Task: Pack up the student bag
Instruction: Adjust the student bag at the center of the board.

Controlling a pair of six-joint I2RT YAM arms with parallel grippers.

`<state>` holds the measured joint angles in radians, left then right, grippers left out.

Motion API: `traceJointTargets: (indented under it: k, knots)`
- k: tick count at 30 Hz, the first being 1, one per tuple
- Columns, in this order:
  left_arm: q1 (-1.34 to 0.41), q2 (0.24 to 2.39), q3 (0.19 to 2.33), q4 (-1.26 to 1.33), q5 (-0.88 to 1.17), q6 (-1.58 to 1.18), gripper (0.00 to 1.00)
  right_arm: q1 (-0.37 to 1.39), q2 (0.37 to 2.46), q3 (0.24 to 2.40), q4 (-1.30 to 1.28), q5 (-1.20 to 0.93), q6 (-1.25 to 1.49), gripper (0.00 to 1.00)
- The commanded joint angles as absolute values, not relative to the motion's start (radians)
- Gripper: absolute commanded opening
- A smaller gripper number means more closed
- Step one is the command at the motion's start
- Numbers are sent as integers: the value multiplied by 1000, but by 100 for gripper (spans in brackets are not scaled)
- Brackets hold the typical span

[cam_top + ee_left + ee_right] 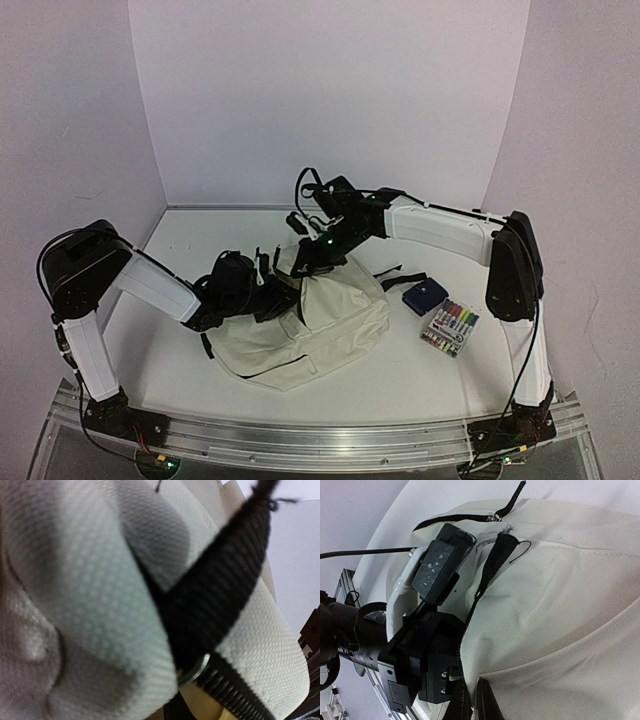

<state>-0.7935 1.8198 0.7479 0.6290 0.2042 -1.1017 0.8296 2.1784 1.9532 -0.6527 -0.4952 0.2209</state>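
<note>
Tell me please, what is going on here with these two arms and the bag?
Two robot arms are busy with a cream backpack that lies on the table. The left gripper is at the bag's left upper edge, and the right gripper is at its top, near the zipper. The right one is gripping the fabric; I cannot tell whether the left one is. A blue pouch and a pack of markers lie on the table to the right of the bag, not yet packed.
</note>
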Motion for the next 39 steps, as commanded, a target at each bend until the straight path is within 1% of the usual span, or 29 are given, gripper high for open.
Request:
traceJointTargets:
  k: [1, 6, 9, 13, 16, 20, 23, 27, 31, 34, 39]
  knots:
    - [-795, 1864, 741, 650, 209, -1118, 19, 838, 2145, 1954, -650, -593, 244, 1]
    - [-795, 1808, 735, 620, 217, -1041, 34, 831, 2150, 1930, -649, -609, 245, 2]
    - [-796, 1708, 745, 537, 215, -981, 37, 825, 2150, 1922, -648, -619, 245, 3]
    - [-796, 1584, 729, 464, 211, -974, 36, 820, 2154, 1926, -647, -624, 246, 3]
    - [-799, 1551, 725, 438, 240, -988, 32, 818, 2159, 1935, -647, -631, 248, 3]
    - [-804, 1531, 659, 487, 249, -1039, 25, 816, 2167, 1942, -647, -639, 254, 3]
    - [-814, 1540, 629, 530, 251, -1062, 22, 816, 2171, 1944, -645, -648, 259, 5]
    - [-834, 1627, 650, 574, 257, -1084, 19, 816, 2178, 1948, -644, -670, 272, 6]
    - [-854, 1709, 712, 613, 294, -1072, 20, 816, 2177, 1941, -640, -686, 278, 9]
    - [-887, 1721, 751, 614, 304, -1033, 22, 816, 2177, 1927, -637, -687, 278, 13]
    - [-956, 1662, 779, 549, 268, -928, 32, 816, 2184, 1908, -635, -665, 269, 28]
